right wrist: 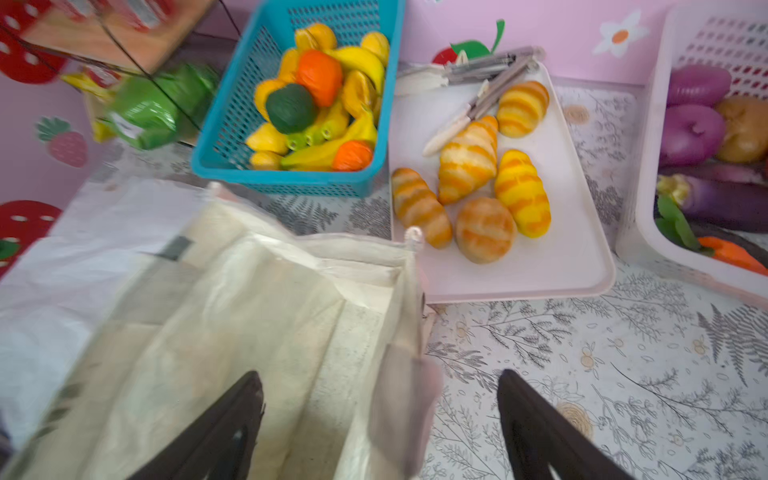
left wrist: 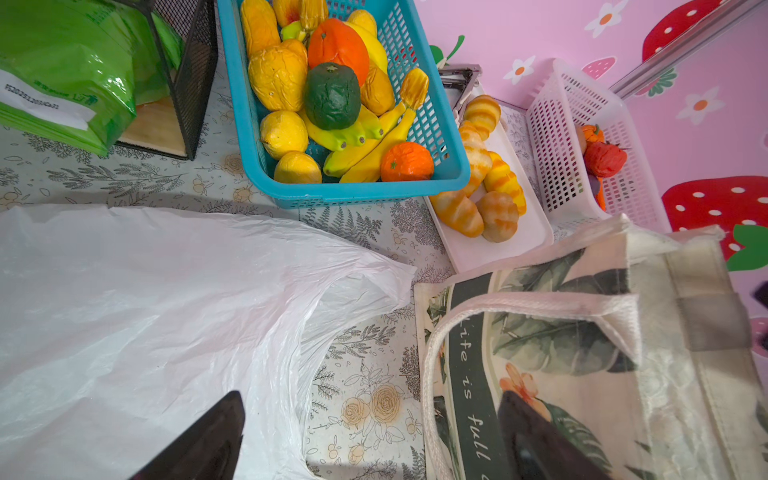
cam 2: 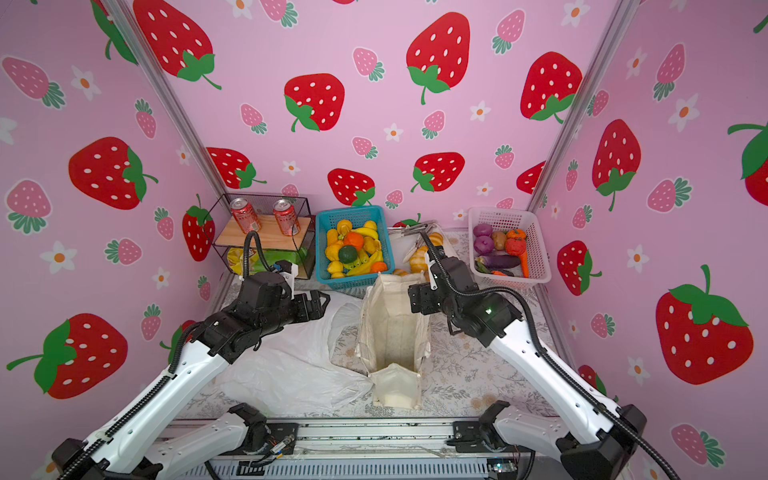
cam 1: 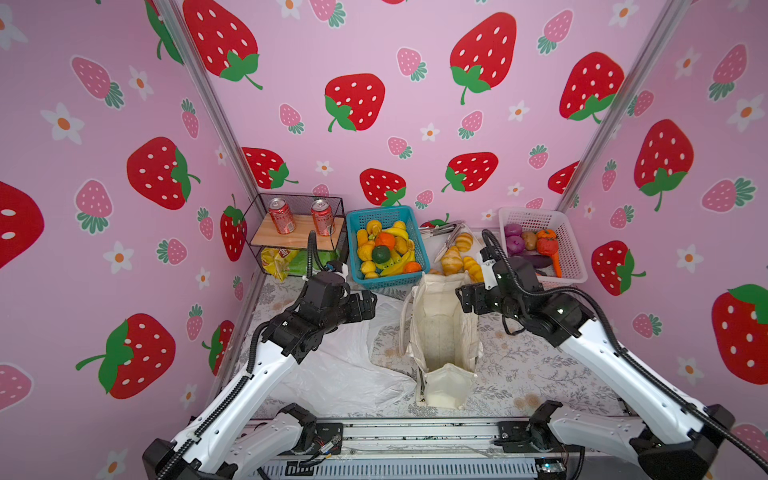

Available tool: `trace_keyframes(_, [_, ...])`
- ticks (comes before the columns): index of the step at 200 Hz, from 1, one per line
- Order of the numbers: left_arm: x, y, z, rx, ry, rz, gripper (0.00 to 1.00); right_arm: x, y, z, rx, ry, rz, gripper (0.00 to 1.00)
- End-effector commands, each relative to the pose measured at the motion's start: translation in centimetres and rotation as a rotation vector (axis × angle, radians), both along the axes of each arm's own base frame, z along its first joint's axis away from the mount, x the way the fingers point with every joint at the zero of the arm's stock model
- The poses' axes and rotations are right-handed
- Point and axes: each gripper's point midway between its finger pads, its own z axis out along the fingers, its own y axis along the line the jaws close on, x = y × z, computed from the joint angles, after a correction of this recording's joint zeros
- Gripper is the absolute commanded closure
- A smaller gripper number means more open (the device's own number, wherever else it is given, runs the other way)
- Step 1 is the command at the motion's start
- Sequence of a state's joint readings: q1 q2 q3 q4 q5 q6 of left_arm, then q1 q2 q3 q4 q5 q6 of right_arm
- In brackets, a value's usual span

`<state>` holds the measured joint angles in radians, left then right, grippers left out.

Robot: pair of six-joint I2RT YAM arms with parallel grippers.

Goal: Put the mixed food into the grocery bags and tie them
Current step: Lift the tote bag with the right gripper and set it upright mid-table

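Note:
The cream canvas tote [cam 1: 440,328] [left wrist: 582,353] stands open at mid-table. The white plastic bag [cam 1: 345,365] [left wrist: 145,311] lies flat to its left. Toy fruits [cam 1: 384,245] fill a blue basket [cam 1: 390,280], golden croissant rolls [right wrist: 467,160] lie on a white tray [right wrist: 540,270], and yellow and green snack packets [cam 1: 282,262] sit under a wire shelf. My left gripper [cam 1: 365,305] [left wrist: 370,399] hangs open between the two bags, holding nothing. My right gripper [cam 1: 463,297] [right wrist: 380,374] is open astride the tote's right wall, whose blurred rim tab lies loose between the fingers.
A black wire shelf [cam 1: 299,232] at the back left carries two red soda cans [cam 1: 281,216]. A white basket [cam 1: 569,257] at the back right holds purple onions, an eggplant and other vegetables. Tongs [right wrist: 490,66] lie at the tray's far end. Pink walls close in three sides.

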<state>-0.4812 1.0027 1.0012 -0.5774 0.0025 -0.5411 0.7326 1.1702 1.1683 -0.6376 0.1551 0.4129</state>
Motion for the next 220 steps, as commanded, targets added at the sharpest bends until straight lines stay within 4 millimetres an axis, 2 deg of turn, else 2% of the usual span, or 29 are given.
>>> trace_keyframes(1, [-0.1, 0.0, 1.3, 0.011, -0.011, -0.02, 0.04, 0.4, 2.6, -0.8, 0.071, 0.027, 0.081, 0.27])
trace_keyframes(6, [-0.1, 0.2, 1.2, 0.026, -0.007, -0.019, 0.04, 0.6, 3.3, -1.3, 0.09, 0.041, 0.094, 0.37])
trace_keyframes(14, [-0.1, 0.6, 1.1, 0.056, -0.001, -0.015, 0.04, 1.0, 3.7, -1.8, 0.093, 0.052, 0.089, 0.47])
trace_keyframes(20, [-0.1, 1.1, 1.1, 0.076, 0.005, -0.009, 0.05, 1.6, 3.7, -2.2, 0.085, 0.046, 0.068, 0.58])
trace_keyframes(36, [0.1, 2.4, 1.3, 0.108, 0.02, 0.02, 0.06, 3.0, 3.6, -2.4, 0.082, 0.009, 0.01, 0.75])
trace_keyframes(49, [0.2, 3.2, 1.7, 0.096, 0.016, 0.038, 0.07, 3.5, 5.0, -1.7, 0.166, -0.005, 0.026, 0.87])
trace_keyframes(55, [0.3, 3.6, 1.9, 0.084, 0.012, 0.047, 0.08, 3.6, 5.8, -1.1, 0.21, -0.015, 0.042, 0.89])
trace_keyframes(70, [0.4, 4.1, 2.5, 0.055, 0.0, 0.058, 0.08, 4.0, 7.5, 0.1, 0.3, -0.022, 0.077, 0.91])
trace_keyframes(90, [0.6, 4.6, 2.6, 0.039, -0.005, 0.073, 0.09, 5.2, 8.4, 0.8, 0.306, -0.045, 0.083, 0.94])
trace_keyframes(108, [0.7, 4.9, 2.6, 0.03, 0.001, 0.082, 0.09, 5.5, 10.1, 1.6, 0.327, -0.035, 0.143, 0.94])
trace_keyframes(143, [0.9, 4.9, 2.8, 0.014, -0.001, 0.082, 0.09, 3.2, 13.3, 1.9, 0.437, 0.049, 0.3, 0.95])
trace_keyframes(156, [1.0, 4.9, 2.9, 0.011, -0.004, 0.083, 0.09, 2.2, 13.8, 2.4, 0.447, 0.053, 0.338, 0.95])
trace_keyframes(172, [1.1, 4.8, 2.7, 0.004, -0.004, 0.08, 0.09, 2.3, 12.8, 2.0, 0.418, 0.041, 0.32, 0.95])
trace_keyframes(205, [1.4, 4.3, 2.2, -0.014, 0.007, 0.068, 0.09, 5.8, 7.9, -2.1, 0.293, 0.062, 0.175, 0.96])
trace_keyframes(220, [1.4, 4.2, 2.1, -0.016, 0.011, 0.066, 0.09, 7.3, 6.0, -3.3, 0.27, 0.069, 0.131, 0.96])
